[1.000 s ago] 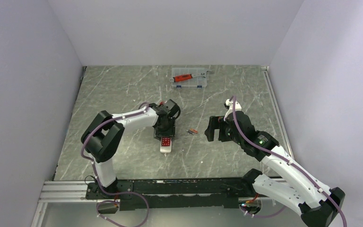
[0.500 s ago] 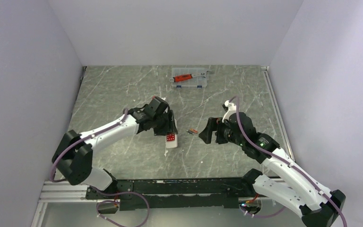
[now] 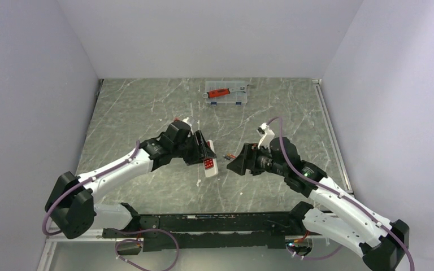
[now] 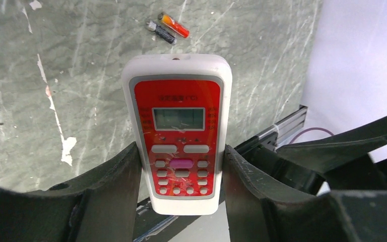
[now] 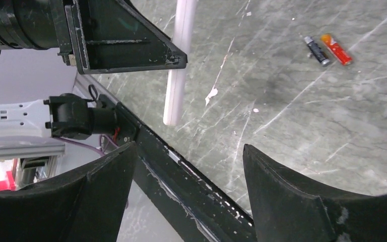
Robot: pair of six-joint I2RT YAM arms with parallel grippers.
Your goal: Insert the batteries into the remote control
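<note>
Left gripper (image 4: 181, 160) grips the remote control (image 4: 177, 96), lifted, buttons facing its camera. Right gripper (image 5: 187, 154) is spread, empty. Batteries (image 4: 169, 28) lie on the table (image 4: 55, 75). Next move likely requires presenting the remote's back.

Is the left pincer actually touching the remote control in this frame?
Touching. The left wrist view shows the left pincer closed on the remote control, its two fingers pressed flat against the remote's long sides with no gap visible on either side.

Your top camera looks down from far above; both wrist cameras sit close, sharing the batteries (image 4: 174, 25).
</note>
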